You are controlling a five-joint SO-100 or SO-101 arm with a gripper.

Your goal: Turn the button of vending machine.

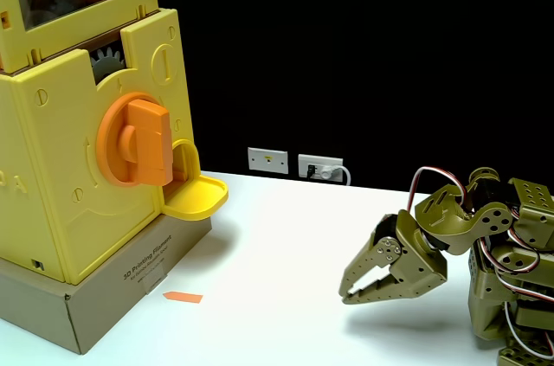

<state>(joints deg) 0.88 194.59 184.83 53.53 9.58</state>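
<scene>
In the fixed view, the yellow vending machine stands at the left on a grey cardboard box. Its orange button sits on the front face, bar handle upright, just above the yellow scoop tray. Well apart at the lower right, the olive pincer hovers over the white worktop, jaws shut, holding nothing.

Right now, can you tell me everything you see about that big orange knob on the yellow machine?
The big orange plastic knob is a round disc with a thick rectangular bar across its front. The bar stands nearly upright. It sits on the front face of the boxy yellow plastic vending machine, below a grey gear and just above and left of the yellow scoop tray. Nothing touches it; the olive tool hovers far off over the white table.
</scene>
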